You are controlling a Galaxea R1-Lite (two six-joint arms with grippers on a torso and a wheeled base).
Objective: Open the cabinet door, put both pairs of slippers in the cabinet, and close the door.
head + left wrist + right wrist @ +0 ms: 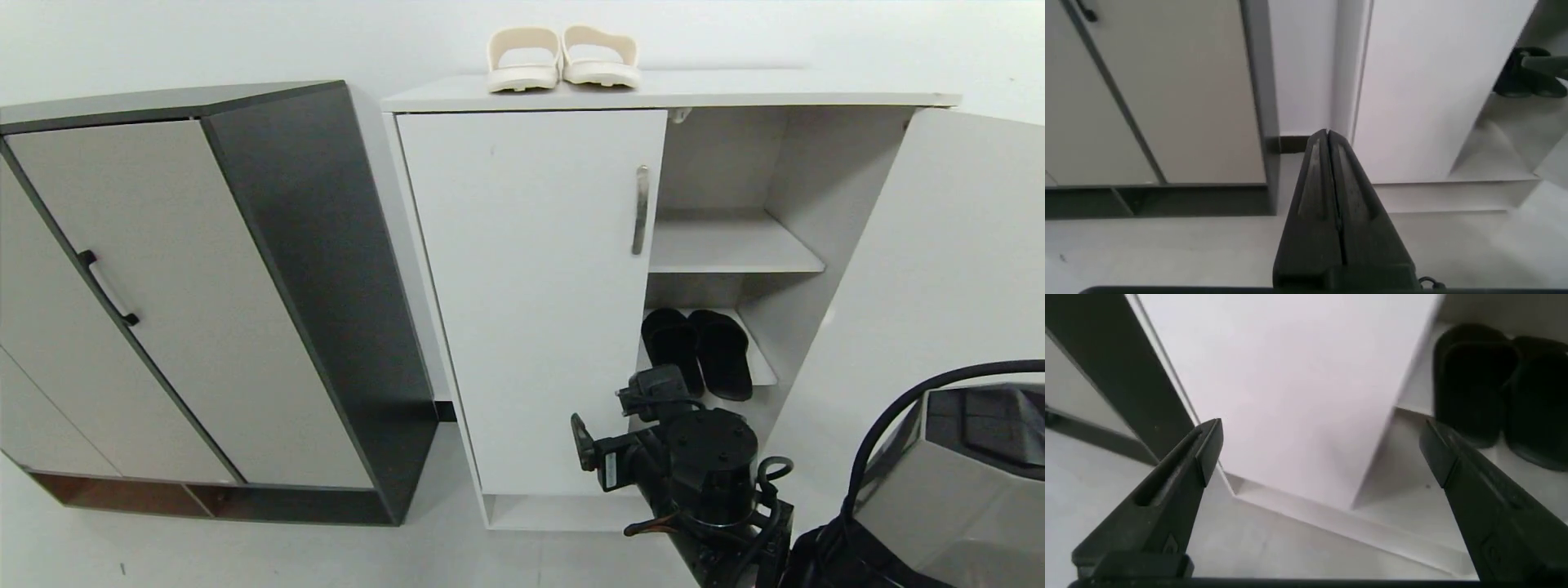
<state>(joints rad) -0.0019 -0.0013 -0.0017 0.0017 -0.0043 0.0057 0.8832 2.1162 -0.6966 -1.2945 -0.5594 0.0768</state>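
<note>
Hovering before the cabinet (531,310), right gripper (1319,433) gapes wide, left gripper (1328,135) pinched together. One black pair (698,351) lies inside it, one cream pair (563,57) atop

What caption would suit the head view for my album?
Black slippers shelved inside the open white cabinet; cream slippers sit on top.

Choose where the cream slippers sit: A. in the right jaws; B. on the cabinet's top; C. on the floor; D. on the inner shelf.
B: the cream slippers rest on the cabinet top; the black slippers lie on the shelf inside.
</note>
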